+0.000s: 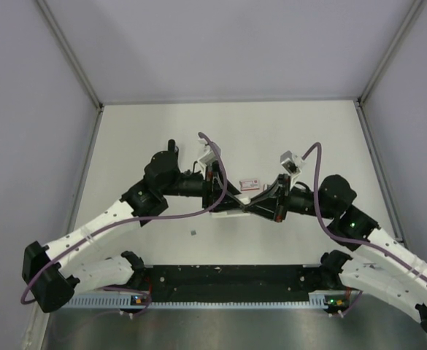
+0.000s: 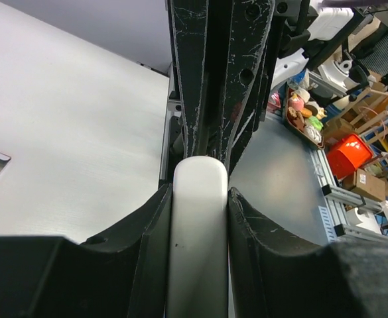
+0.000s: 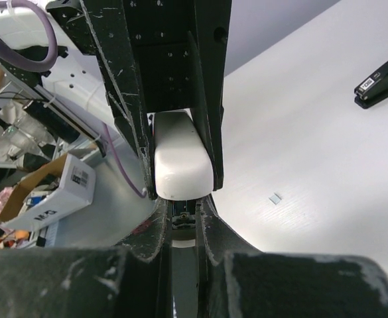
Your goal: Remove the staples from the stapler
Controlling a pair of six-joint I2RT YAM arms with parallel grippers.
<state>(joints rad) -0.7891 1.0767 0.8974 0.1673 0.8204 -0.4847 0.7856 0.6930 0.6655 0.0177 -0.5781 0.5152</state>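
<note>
A white oblong block (image 1: 224,213) hangs between both grippers above the table's middle. My left gripper (image 2: 200,199) is shut on the block (image 2: 197,238), which fills the gap between its fingers. My right gripper (image 3: 184,218) faces it and is shut on a narrow dark and white part at the block's end (image 3: 180,162). The black stapler (image 3: 381,81) with a pale mark lies on the table, apart from both grippers; I cannot make it out in the top view. One tiny silvery staple bit (image 3: 275,197) lies loose on the table, also in the top view (image 1: 192,233).
A small pink-marked box (image 1: 250,184) lies just behind the two grippers. Grey walls close the table on three sides. A black strip (image 1: 228,277) runs along the near edge between the arm bases. Shelves and boxes of clutter (image 2: 353,156) stand beyond the table.
</note>
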